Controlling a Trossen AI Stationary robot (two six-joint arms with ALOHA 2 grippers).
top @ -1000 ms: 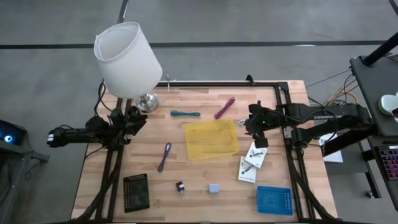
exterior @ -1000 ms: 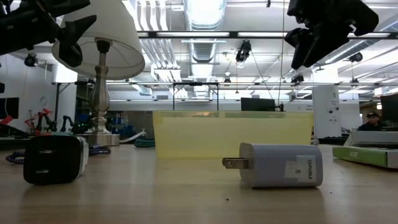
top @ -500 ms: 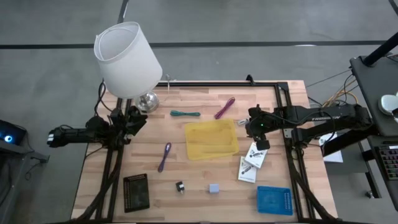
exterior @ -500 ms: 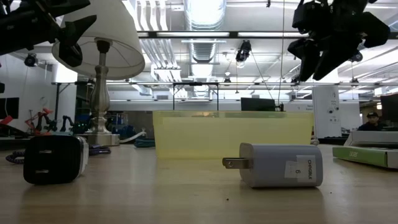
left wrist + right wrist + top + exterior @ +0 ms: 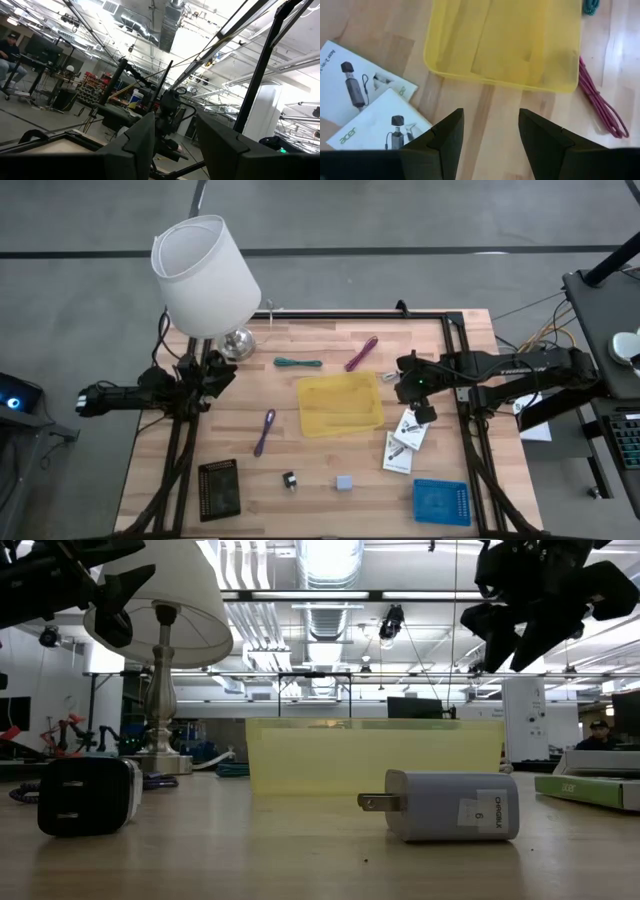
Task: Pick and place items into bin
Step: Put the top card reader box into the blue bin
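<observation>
On a wooden table (image 5: 240,470), a yellow bin (image 5: 340,403) sits near the middle with small items scattered around it.

Beyond the bin lie a magenta cord (image 5: 361,353) and a teal cord (image 5: 298,363); a purple cord (image 5: 264,431) lies on its left. Nearer the front edge rest a tiny black piece (image 5: 289,480) and a grey-blue cube (image 5: 344,482). Two white packets (image 5: 403,439) lie just right of the bin, with a blue box (image 5: 441,501) in the front right corner and a black box (image 5: 219,486) at the front left. The right gripper (image 5: 412,393) hangs above the table between the bin and the packets, its fingers (image 5: 445,137) spread apart and holding nothing. The left gripper (image 5: 218,372) waits at the table's left edge beside a white lamp (image 5: 205,277), raised and level, fingers (image 5: 142,142) parted and empty.
</observation>
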